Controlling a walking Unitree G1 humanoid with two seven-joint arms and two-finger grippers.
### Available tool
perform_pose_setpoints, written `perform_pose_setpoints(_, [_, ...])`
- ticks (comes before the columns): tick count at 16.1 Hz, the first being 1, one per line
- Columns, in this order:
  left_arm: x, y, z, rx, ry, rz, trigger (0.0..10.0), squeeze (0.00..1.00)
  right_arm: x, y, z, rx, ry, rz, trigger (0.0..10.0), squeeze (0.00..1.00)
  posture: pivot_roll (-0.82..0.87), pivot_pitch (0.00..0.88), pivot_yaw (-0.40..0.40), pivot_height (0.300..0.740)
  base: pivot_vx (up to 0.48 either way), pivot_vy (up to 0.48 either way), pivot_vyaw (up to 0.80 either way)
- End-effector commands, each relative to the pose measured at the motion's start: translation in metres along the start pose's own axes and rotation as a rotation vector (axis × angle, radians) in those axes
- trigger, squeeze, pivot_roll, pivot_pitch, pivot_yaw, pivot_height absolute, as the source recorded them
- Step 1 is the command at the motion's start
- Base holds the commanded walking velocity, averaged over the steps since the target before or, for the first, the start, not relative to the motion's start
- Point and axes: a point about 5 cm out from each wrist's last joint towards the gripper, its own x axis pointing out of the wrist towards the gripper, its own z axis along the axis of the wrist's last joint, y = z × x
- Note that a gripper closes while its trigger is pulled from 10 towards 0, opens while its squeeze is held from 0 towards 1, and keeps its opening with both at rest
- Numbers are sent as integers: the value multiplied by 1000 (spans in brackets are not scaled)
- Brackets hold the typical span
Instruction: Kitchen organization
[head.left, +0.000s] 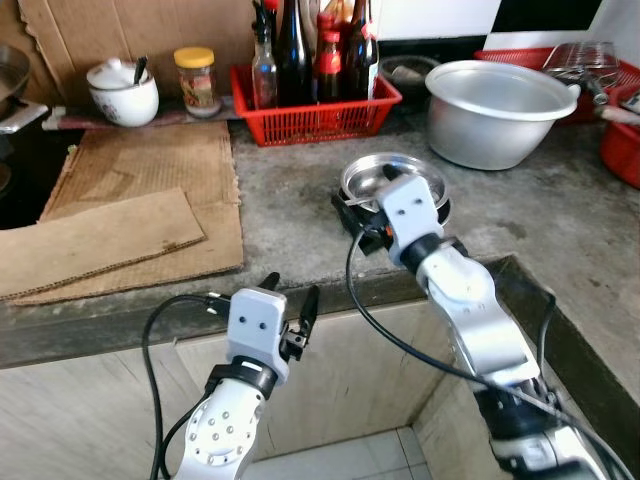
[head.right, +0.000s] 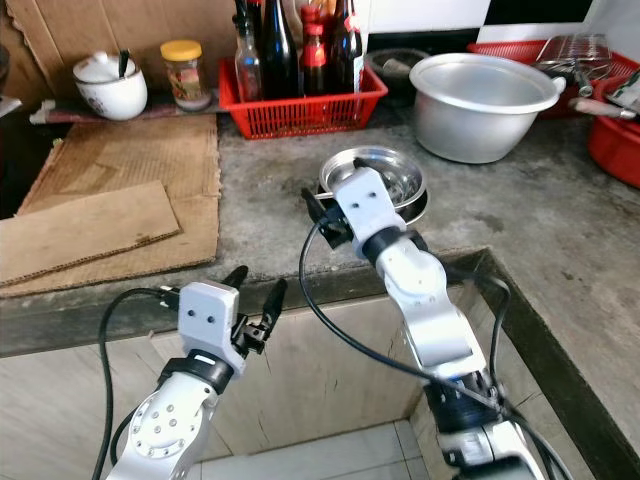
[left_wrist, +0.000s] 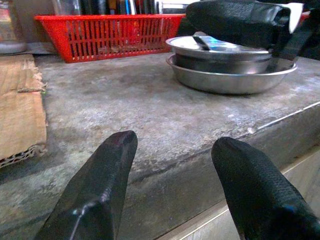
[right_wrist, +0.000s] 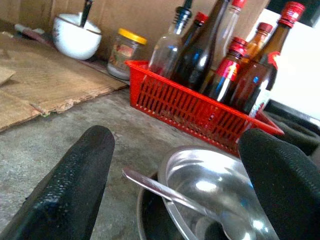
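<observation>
Right tool (right_wrist: 175, 170) spread wide, fingers either side of the left rim of the small steel bowl (head.right: 385, 185), a spoon (right_wrist: 170, 194) lying in it. Bowl sits in a steel plate (left_wrist: 230, 80) near the bench (head.left: 290, 210) front edge. Left tool (head.right: 255, 290) also wide, holding nothing, hovering at the bench edge. Behind: red basket (head.left: 315, 115) of bottles, big steel pot (head.left: 495, 110), cardboard (head.left: 130, 210) at left.

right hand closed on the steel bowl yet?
No. The right hand is open, its fingers spread either side of the left rim of the steel bowl holding a spoon.
</observation>
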Motion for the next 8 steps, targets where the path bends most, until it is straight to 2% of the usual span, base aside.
perform_pose_setpoints(1, [-3, -4, 3, 9, -5, -6, 10000, 0, 4, 0, 5, -47, -37, 35, 10000, 0, 219, 156, -66, 740, 0, 0, 0])
perform_pose_setpoints(4, [-2, -7, 7, -8, -17, -11, 10000, 0, 9, 3, 3, -114, -41, 61, 10000, 0, 217, 156, -72, 740, 0, 0, 0])
perform_pose_setpoints(5, [2, -9, 17, -33, -62, -18, 10000, 0, 11, 7, -3, -139, -20, 60, 10000, 0, 221, 154, -74, 740, 0, 0, 0])
perform_pose_setpoints(8, [3, -11, 22, -40, -86, -37, 10000, 0, 17, 7, -12, -173, 19, 42, 10000, 0, 222, 143, -74, 740, 0, 0, 0])
